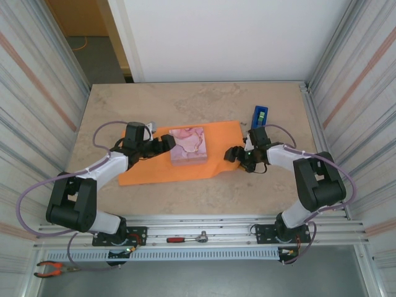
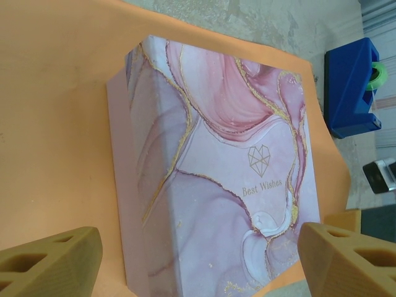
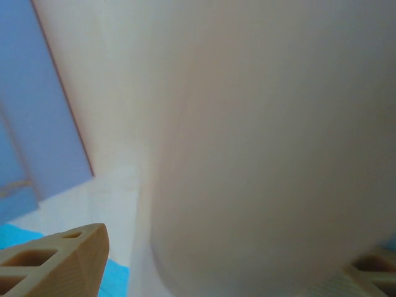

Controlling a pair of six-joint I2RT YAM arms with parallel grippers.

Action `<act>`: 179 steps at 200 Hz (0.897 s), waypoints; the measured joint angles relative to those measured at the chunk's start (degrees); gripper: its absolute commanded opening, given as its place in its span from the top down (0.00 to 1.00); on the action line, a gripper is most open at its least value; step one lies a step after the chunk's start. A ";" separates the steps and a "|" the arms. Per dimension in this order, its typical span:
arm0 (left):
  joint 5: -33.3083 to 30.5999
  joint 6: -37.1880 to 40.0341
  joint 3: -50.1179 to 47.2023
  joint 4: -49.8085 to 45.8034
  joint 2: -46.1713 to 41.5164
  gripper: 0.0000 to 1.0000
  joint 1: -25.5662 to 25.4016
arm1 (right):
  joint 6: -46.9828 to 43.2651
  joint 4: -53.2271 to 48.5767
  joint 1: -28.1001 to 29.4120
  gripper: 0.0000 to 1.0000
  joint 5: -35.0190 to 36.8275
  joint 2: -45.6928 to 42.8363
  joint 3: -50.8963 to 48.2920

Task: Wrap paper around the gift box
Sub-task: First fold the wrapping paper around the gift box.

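Observation:
The gift box (image 1: 189, 146) is a low square block with a pink and lilac marbled skin and gold "Best Wishes" lettering (image 2: 210, 173). It lies flat on the paper (image 1: 148, 170), a bright orange sheet spread on the table (image 2: 55, 124). My left gripper (image 1: 166, 143) stands open at the box's left side, and its tan fingers (image 2: 52, 260) straddle the box's near corner (image 2: 198, 266) without touching it. At the paper's right edge my right gripper (image 1: 232, 154) is open. Its fingers (image 3: 62, 260) are wide apart, and a blurred pale surface lies close in front of them (image 3: 232, 253).
A blue tape dispenser (image 1: 260, 116) with a green roll stands behind the right gripper, just off the paper (image 2: 352, 86). Striped curtains close both sides of the stone-look table (image 1: 185, 99). A red-handled ratchet (image 1: 185, 238) and pliers (image 1: 52, 268) lie by the arm bases.

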 measured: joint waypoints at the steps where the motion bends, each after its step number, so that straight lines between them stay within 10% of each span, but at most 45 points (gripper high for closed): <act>1: 0.00 0.00 -0.02 0.02 0.00 0.17 0.02 | 0.00 0.26 -0.07 0.27 -0.04 0.13 0.07; 121: 0.02 0.02 0.00 0.33 -0.17 0.16 0.00 | -1.99 10.21 -3.28 0.40 1.75 -4.15 0.90; 179: 0.46 0.28 1.09 -1.38 -0.17 0.16 0.00 | -3.41 5.33 -1.99 0.84 2.10 -9.77 -2.34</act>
